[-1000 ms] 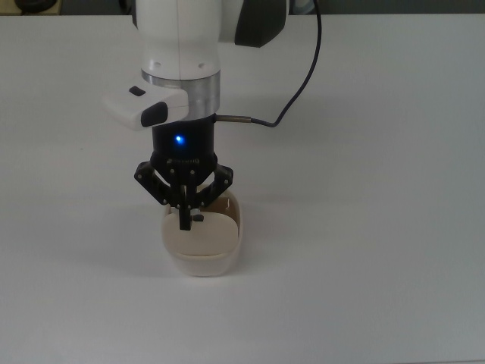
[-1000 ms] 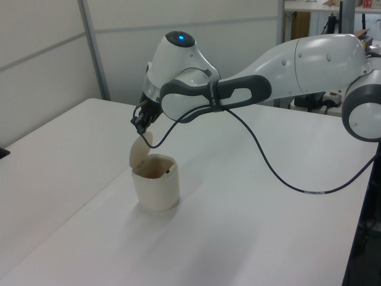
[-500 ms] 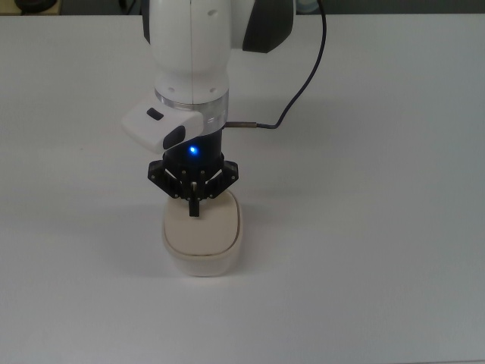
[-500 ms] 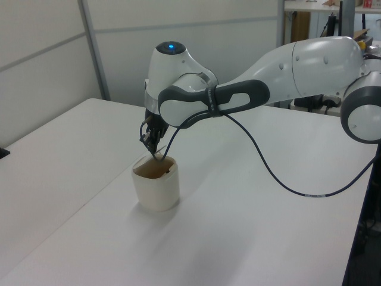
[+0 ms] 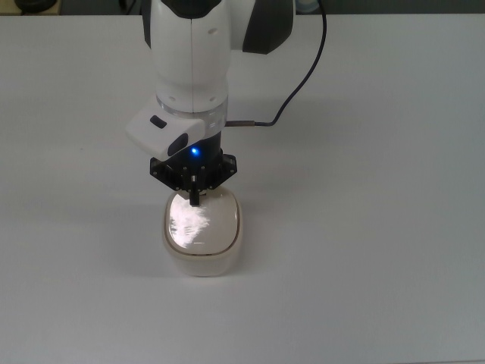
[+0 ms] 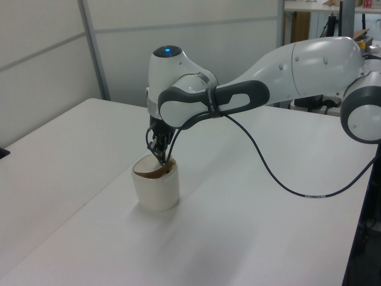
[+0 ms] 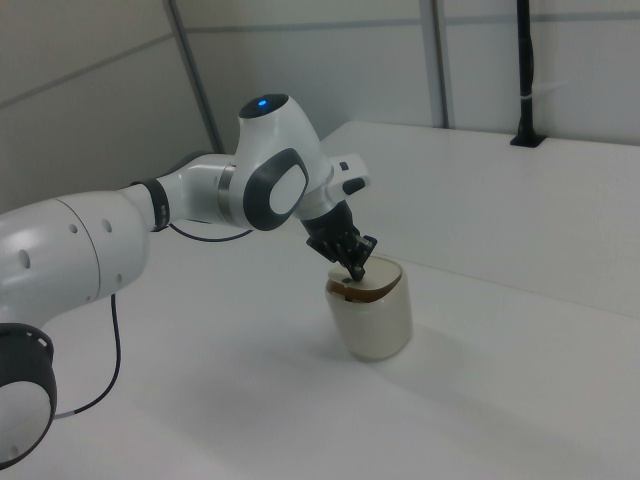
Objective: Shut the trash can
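The cream trash can (image 5: 201,256) stands on the white table (image 5: 379,227). Its glossy lid (image 5: 203,224) lies nearly flat over the opening in the top view. In the left view the trash can (image 6: 156,190) shows a cream lid tilted over the opening, with the brown inside showing under it. My gripper (image 5: 195,199) points down with its black fingers shut together, the tips resting on the lid's far edge. The black knob is hidden under the fingertips. The side views show the gripper (image 6: 162,159) (image 7: 357,270) touching the top of the can (image 7: 375,320).
A black cable (image 5: 299,80) loops from my wrist over the table behind the can. The table's edge (image 6: 59,238) runs along the left view's left. A black post (image 7: 522,70) stands at the far table edge in the right view.
The lid was standing open a second ago and has swung down over the can. My gripper moved down with it and now rests on the lid's edge.
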